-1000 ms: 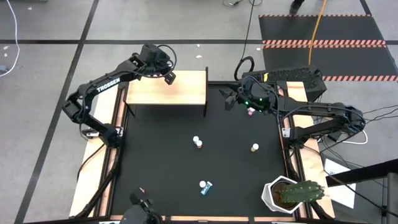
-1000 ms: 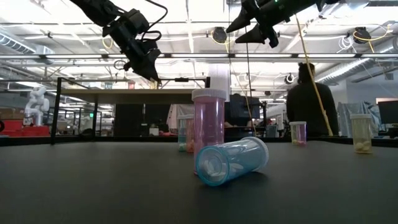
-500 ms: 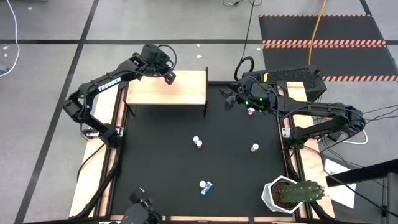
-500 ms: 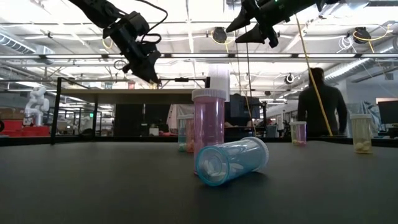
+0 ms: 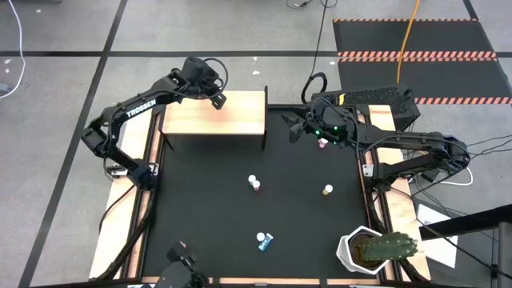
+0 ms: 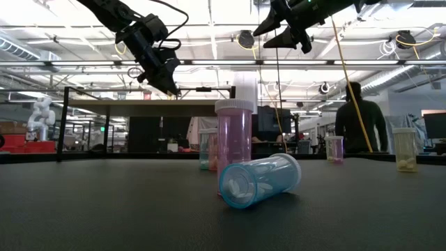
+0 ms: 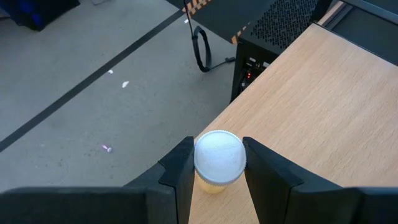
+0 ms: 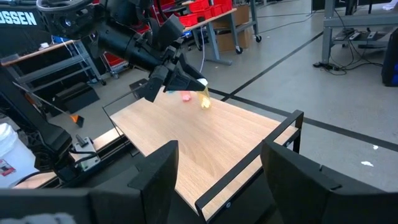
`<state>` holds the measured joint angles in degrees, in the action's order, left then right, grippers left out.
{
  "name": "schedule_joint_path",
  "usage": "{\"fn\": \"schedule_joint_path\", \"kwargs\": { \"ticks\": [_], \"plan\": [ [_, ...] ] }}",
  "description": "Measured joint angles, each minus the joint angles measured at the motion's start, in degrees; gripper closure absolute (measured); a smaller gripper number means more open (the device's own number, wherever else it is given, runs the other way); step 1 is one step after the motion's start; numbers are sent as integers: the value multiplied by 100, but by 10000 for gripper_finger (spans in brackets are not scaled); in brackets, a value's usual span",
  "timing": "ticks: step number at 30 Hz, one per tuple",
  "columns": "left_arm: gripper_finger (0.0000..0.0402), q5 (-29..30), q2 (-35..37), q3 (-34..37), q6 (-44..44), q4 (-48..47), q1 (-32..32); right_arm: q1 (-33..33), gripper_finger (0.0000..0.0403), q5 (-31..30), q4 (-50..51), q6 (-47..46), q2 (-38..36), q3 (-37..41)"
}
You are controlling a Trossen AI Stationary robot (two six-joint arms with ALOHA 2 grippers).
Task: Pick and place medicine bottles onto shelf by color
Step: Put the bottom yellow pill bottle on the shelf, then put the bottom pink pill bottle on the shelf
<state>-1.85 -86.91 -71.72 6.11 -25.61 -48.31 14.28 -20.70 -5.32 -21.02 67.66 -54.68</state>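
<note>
- Left gripper (image 7: 214, 177) stays clamped on a yellow-tan bottle (image 7: 219, 158), unmoved over the shelf (image 5: 216, 120) back edge; no release yet.
- Right gripper (image 5: 294, 128) hangs open beside the shelf, holding nothing.
- Some other bottles stay on the tabletop (image 5: 208, 216) off the shelf; placement pending.

- "TROSSEN" in white capitals runs along the dark forearm of the left arm (image 5: 138, 105), readable from above.
- In the right wrist view the same arm (image 8: 25, 18) shows white letters at the picture's corner; only "OSSEN" is visible, the start cut off by the edge.
- A white container (image 8: 7, 152) beside the table carries a small red-and-white label, too small to read.
</note>
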Motion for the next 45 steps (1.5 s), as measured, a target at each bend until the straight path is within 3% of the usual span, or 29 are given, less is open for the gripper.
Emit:
{"fn": "schedule_joint_path", "kwargs": {
  "ticks": [27,30,39,45],
  "plan": [
    [272,20,2,-7,103,-106,0,-2,179,154,0,-81,0,2],
    [240,27,2,-6,89,-183,0,-2,179,154,-2,-81,0,2],
    [84,42,19,-4,116,-182,0,-2,179,301,-26,-85,2,2],
    [29,98,211,-420,357,-743,32,-2,179,305,-24,-150,2,2]
  ]
}}
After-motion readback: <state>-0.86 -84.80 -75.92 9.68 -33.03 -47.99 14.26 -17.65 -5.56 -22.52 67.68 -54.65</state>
